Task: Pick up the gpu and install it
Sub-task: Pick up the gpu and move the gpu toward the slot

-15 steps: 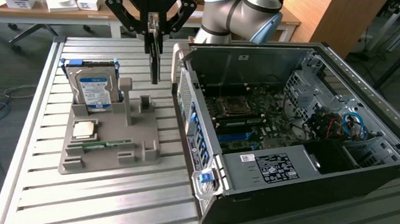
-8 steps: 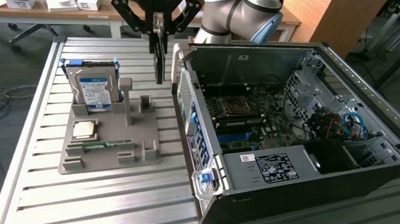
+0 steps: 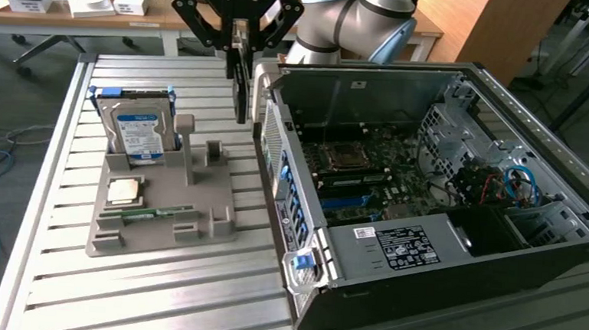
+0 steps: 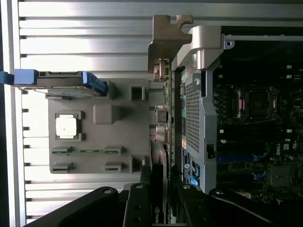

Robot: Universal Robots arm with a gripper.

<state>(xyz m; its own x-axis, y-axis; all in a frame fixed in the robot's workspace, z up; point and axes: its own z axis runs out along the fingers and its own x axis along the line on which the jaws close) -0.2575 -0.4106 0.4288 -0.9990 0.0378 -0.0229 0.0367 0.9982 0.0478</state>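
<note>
The gpu point(image 3: 243, 93) hangs upright as a thin dark card, with my gripper point(image 3: 240, 50) shut on its upper edge. It is held above the slatted table, between the grey parts holder point(image 3: 169, 203) and the open computer case point(image 3: 403, 241), close to the case's rear wall. In the wrist view the gpu point(image 4: 159, 189) shows edge-on between my gripper point(image 4: 161, 208) fingers, and its pale beige bracket point(image 4: 166, 40) is at the far end. The motherboard point(image 3: 376, 170) lies exposed inside the case, apart from the card.
The grey holder carries a blue-labelled hard drive point(image 3: 138, 132), a square processor point(image 3: 124, 191) and a green RAM stick point(image 3: 148, 216). Cables and a drive cage point(image 3: 498, 185) crowd the case's far side. A desk with boxes point(image 3: 89, 3) stands behind the table.
</note>
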